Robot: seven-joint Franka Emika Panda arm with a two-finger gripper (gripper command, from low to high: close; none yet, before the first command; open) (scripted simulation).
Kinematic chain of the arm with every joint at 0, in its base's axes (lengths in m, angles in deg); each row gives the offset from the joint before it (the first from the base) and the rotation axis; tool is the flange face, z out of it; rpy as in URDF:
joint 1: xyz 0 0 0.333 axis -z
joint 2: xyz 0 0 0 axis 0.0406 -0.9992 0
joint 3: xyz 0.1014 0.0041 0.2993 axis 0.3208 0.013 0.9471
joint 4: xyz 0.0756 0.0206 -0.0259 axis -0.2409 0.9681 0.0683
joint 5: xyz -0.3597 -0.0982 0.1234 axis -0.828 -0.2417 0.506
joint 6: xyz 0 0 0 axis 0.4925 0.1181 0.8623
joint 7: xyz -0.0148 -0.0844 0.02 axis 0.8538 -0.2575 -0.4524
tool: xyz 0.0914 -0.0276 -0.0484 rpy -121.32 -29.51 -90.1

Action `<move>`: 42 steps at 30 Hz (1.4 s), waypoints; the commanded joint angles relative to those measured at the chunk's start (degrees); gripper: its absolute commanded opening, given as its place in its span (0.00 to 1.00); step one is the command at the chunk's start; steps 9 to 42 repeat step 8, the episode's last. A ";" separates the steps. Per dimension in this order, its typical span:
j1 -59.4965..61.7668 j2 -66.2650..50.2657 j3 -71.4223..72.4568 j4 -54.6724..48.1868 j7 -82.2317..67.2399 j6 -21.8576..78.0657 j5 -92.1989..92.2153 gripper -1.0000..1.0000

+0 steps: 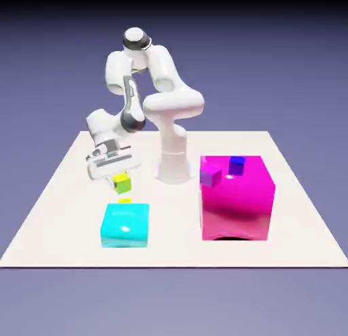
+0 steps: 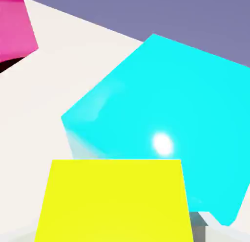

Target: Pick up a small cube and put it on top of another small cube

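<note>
I've got the gripper (image 1: 114, 181) closed around the lime-shaded yellow cube (image 1: 122, 183), tilted above the worktop (image 1: 75, 239), and there's the golden-yellow cube (image 1: 125, 201) at its six o'clock, mostly hidden behind the cyan block (image 1: 126, 226), presumably awaiting this one on top.

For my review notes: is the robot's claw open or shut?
Shut, on the tiny yellow cube with lime-green sides. In the hand view the yellow cube fills the space between the white claw's fingertips.
</note>
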 commanded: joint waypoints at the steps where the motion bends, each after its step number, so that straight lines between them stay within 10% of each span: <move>1: -2.08 -0.46 -1.74 -0.25 0.27 -1.59 -0.50 0.00; 6: -11.70 -2.61 -9.80 -1.40 1.54 -8.68 -2.88 0.00; 7: -11.70 -2.61 -9.80 -1.40 1.54 -8.68 -2.88 1.00; 42: -11.70 -2.61 -9.80 -1.40 1.54 -8.68 -2.88 1.00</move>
